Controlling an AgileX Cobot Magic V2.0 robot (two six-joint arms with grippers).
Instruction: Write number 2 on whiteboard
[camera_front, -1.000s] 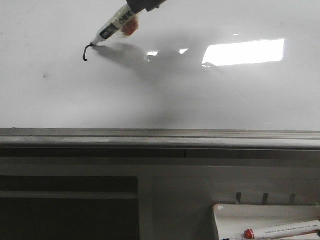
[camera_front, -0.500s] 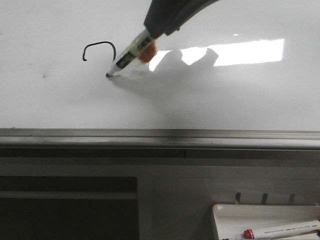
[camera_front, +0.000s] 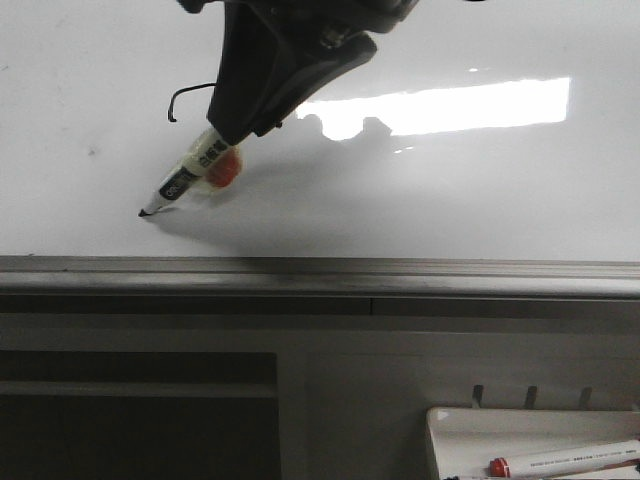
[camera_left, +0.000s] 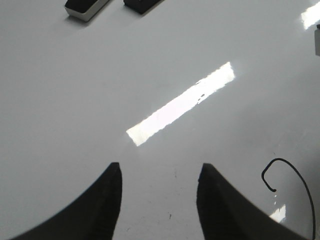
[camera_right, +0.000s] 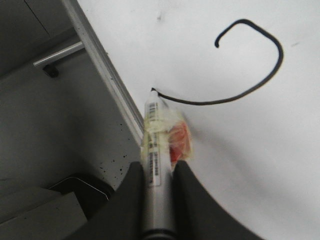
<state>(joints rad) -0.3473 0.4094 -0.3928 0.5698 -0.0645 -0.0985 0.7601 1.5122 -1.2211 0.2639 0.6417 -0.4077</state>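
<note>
The whiteboard (camera_front: 470, 190) fills the upper front view, with a grey rail (camera_front: 320, 268) along its lower edge. My right gripper (camera_front: 236, 132) is shut on a white marker (camera_front: 192, 173) with an orange blob taped to it. The marker tip touches the board low and left of the gripper. In the right wrist view, the number 2 (camera_right: 272, 70) is a black curled top and a sweeping stroke that ends at the tip of the marker (camera_right: 156, 135), held by my right gripper (camera_right: 159, 167). My left gripper (camera_left: 159, 172) hangs open over bare board beside the number 2 (camera_left: 295, 171).
A small white tray (camera_front: 460, 425) below the board at the bottom right holds a spare marker (camera_front: 565, 460) with a red cap. Two dark blocks (camera_left: 86, 6) lie on the board in the left wrist view. A dark cabinet opening lies below the rail on the left.
My right gripper has carried the marker from the curled top down and to the left. The black line has grown from a small hook into a curl with a long diagonal stroke.
</note>
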